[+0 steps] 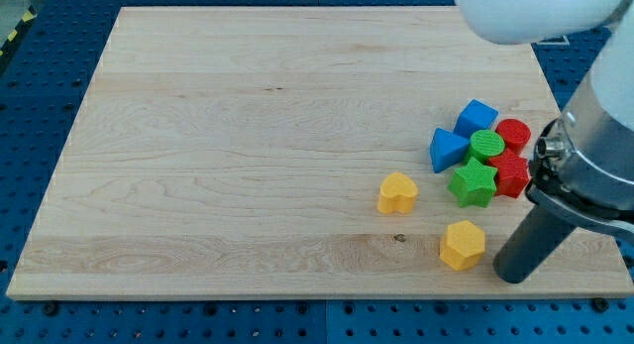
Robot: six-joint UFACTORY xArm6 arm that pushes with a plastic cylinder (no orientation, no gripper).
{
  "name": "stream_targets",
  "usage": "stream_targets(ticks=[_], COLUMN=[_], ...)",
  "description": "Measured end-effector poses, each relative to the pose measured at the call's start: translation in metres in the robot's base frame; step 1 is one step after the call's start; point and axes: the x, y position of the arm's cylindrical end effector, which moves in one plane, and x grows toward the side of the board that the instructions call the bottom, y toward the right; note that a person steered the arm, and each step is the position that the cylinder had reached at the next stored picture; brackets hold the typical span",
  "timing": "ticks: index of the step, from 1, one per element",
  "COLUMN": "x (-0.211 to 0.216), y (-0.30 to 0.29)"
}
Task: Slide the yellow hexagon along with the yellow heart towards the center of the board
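Note:
The yellow hexagon lies near the board's bottom right. The yellow heart lies up and to the left of it, a short gap apart. My tip rests on the board just to the right of the hexagon and slightly below it, close to it but with a small gap showing.
A tight cluster sits at the right edge: a blue triangle, a blue cube, a green cylinder, a green star, a red cylinder and a red star. The arm's body overhangs the board's right side.

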Motion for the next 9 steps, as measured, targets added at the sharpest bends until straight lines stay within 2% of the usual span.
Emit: stream_targets(ticks=[2,3,4,5,7,9], x=[-0.001,-0.009,0.01,0.005,-0.054,-0.093], y=[-0.087,-0.11,-0.085,-0.054,-0.071,-0.098])
